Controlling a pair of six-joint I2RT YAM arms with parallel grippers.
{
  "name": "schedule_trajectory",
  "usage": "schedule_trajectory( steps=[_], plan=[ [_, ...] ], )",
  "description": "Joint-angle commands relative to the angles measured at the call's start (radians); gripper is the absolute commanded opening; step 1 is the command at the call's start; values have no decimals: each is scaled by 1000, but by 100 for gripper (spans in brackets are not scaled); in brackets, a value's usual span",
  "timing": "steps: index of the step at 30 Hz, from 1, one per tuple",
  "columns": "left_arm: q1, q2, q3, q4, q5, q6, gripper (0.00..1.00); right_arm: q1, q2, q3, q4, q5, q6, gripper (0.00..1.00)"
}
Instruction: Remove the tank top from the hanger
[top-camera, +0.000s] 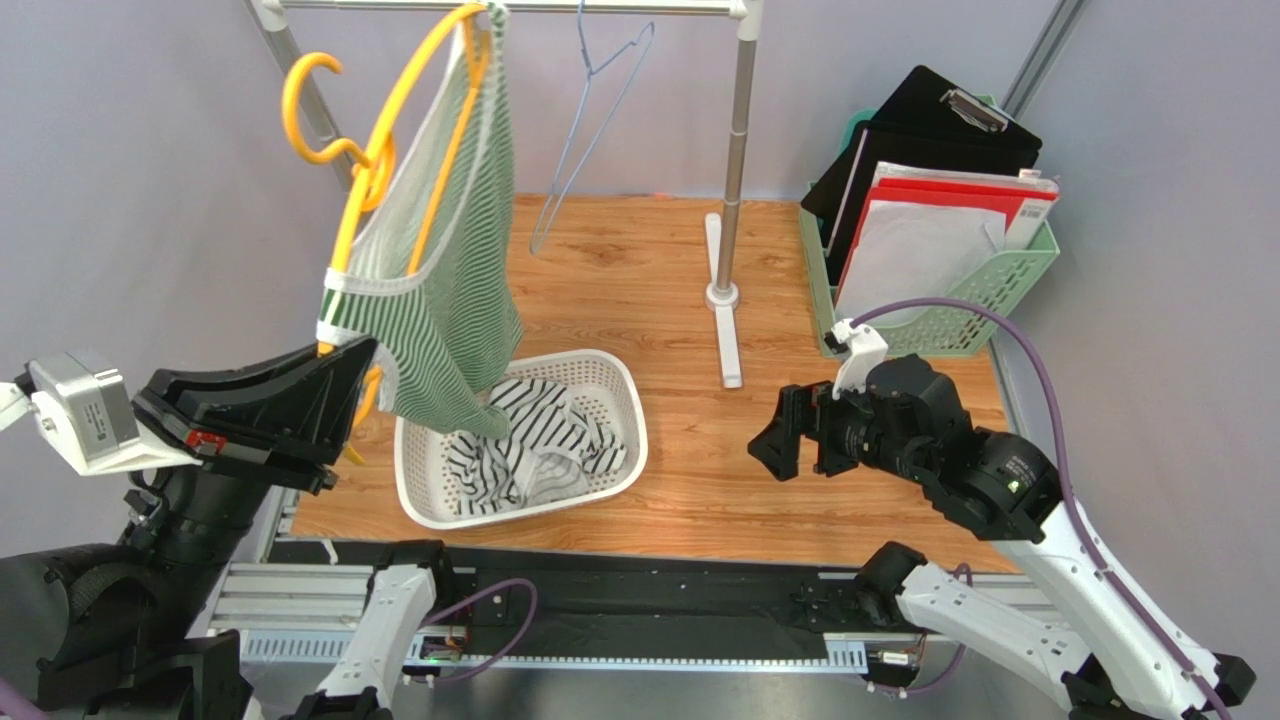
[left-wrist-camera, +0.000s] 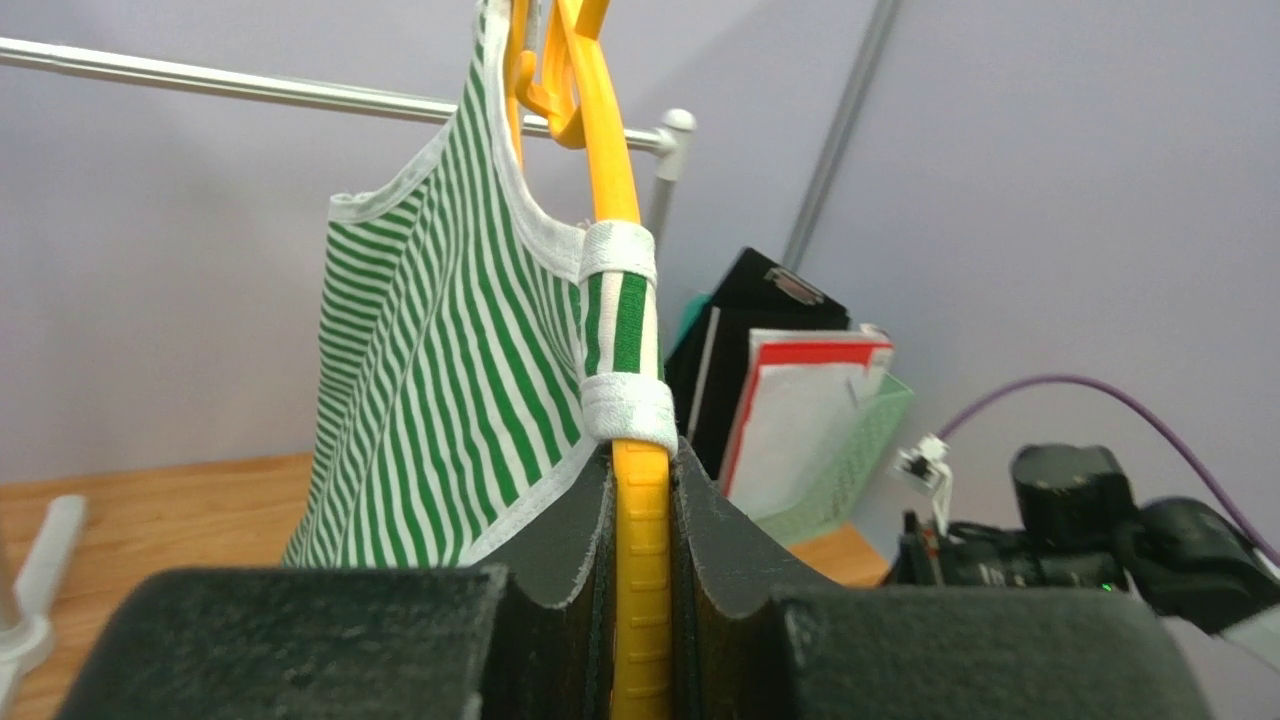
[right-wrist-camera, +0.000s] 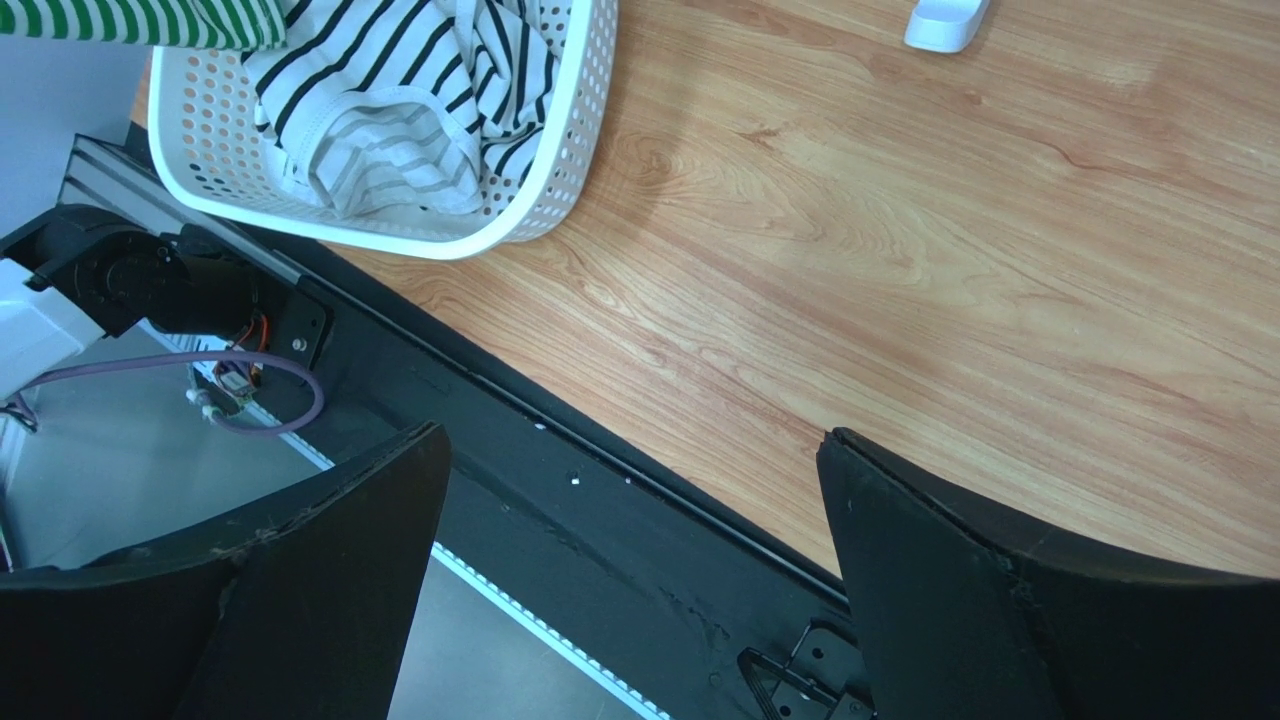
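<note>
The left tool (top-camera: 358, 360) is clamped on the lower end of the yellow hanger (top-camera: 394, 113), its two fingers pressed flat against the plastic with no gap visible in the left wrist view. The green-and-white striped tank top (top-camera: 451, 255) hangs on that hanger above the left edge of the worktop (top-camera: 842, 495). One white-edged strap (left-wrist-camera: 619, 338) is wrapped around the hanger arm directly above the tool's fingertips, touching them or nearly so. The body of the tank top drapes to the right of the tool, its hem dipping over the far left rim of the white basket (top-camera: 624, 375) at the near left corner. The right tool (top-camera: 774, 432) hovers over the near edge on the right half, fingers wide apart with nothing between them, well apart from the garment. The other strap rises to the rail (top-camera: 631, 8), where it is hard to tell what it hooks over. The left wrist view cuts off the hanger's top, and the right wrist view shows only a sliver of green stripes in its corner.
</note>
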Motion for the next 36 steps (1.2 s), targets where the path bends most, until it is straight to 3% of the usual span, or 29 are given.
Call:
schedule_trajectory(
  steps=[1, 7, 17, 23, 27, 36],
  plan=[
    [5, -13, -4, 184, 215, -86, 0, 1, 1, 14, 47, -37, -10, 100],
    [5, -29, 37, 324, 377, -156, 0, 1, -11, 34, 34, -33, -21, 100],
    [-1, -23, 59, 539, 505, -319, 0, 1, -38, 52, 6, -10, -19, 100],
    [-1, 16, -32, 638, 540, -405, 0, 1, -107, 86, 18, -30, -51, 100],
    [-1, 60, -177, 856, 595, -561, 0, 3, -176, 123, 26, -21, -81, 100],
    [-9, 114, -413, 1134, 580, -690, 0, 1, -266, 152, 17, 56, -93, 100]
  ],
)
